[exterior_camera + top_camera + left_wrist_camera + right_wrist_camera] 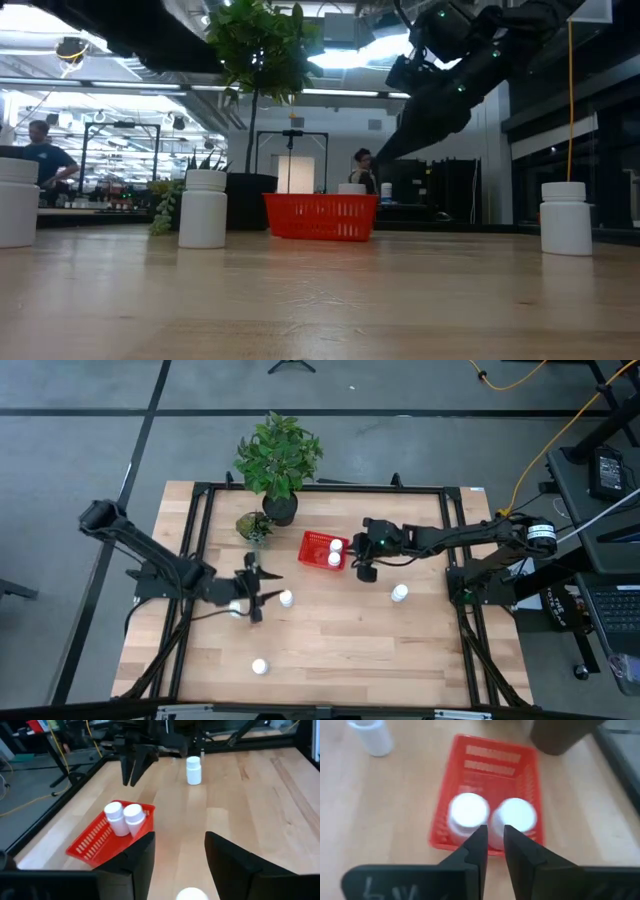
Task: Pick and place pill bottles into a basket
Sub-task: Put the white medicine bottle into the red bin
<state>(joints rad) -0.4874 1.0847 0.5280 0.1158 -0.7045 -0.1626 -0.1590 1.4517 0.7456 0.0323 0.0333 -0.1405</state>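
Two bottles (468,815) stand in the basket (322,550). Right gripper (492,845) hovers above them, fingers nearly together, grasping nothing. Left gripper (179,852) is spread, empty.

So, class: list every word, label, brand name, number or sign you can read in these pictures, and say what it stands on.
None can be read.
Pill bottles: plain white, no label showing.
Red basket: no writing.
Right gripper: pale scrawl on its dark body, too blurred to read.
Room behind the table: any signs are too small to read.
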